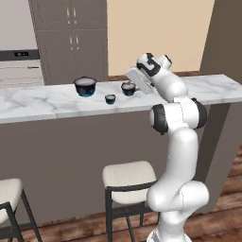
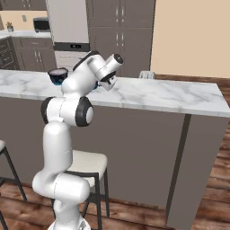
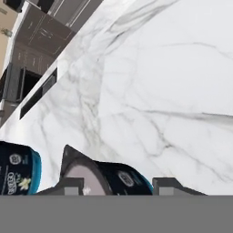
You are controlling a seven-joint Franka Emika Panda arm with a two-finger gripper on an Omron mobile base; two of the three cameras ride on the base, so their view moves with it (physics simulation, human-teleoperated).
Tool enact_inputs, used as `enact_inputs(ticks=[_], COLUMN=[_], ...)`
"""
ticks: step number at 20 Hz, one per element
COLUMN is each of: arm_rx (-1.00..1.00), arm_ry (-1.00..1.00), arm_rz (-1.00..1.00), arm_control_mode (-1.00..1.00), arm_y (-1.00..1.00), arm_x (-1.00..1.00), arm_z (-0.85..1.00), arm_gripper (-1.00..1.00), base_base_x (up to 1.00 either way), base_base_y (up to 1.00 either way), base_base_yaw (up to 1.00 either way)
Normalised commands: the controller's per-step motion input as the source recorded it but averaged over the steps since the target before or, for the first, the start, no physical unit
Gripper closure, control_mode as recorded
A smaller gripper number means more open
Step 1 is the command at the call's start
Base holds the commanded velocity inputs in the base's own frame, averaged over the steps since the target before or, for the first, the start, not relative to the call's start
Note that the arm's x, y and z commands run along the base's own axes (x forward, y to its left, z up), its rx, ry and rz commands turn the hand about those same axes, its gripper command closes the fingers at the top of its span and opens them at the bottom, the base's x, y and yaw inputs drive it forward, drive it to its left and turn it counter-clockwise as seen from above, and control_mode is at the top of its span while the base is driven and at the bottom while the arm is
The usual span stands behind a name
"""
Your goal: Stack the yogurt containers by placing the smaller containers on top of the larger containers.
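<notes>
Three dark yogurt cups stand on the marble counter (image 1: 47,101): the large cup (image 1: 85,86) at left, the tiny cup (image 1: 110,99) nearer the front edge, and the medium cup (image 1: 128,88) to the right. My gripper (image 1: 134,83) hangs tilted just right of and above the medium cup. In the hand view the medium cup (image 3: 123,178) lies between the two spread fingertips of my open gripper (image 3: 117,185), and I cannot tell whether they touch it. Another dark cup with a blue base (image 3: 18,175) sits at the left edge. The large cup (image 2: 58,76) also shows left of my arm.
Tall grey cabinets (image 1: 71,38) and a built-in oven (image 1: 19,64) stand behind the counter. Pale stools (image 1: 128,177) sit under its front edge. Bare marble (image 3: 173,91) stretches to the right of the cups.
</notes>
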Motion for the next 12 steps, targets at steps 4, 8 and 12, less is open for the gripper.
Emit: enact_inputs(ticks=[4,8,12], arm_rx=[0.09,0.11,0.05], arm_ry=[0.00,0.00,0.00], arm_rz=[-0.03,-0.05,-0.04], arm_control_mode=[-1.00,-1.00,-1.00], arm_y=[0.00,0.00,0.04], arm_x=[-0.03,-0.10,-0.15], arm_z=[0.26,0.52,0.53], arm_gripper=[1.00,1.00,1.00], base_base_x=[0.00,0.00,0.00], base_base_y=[0.00,0.00,0.00], base_base_yaw=[0.00,0.00,0.00])
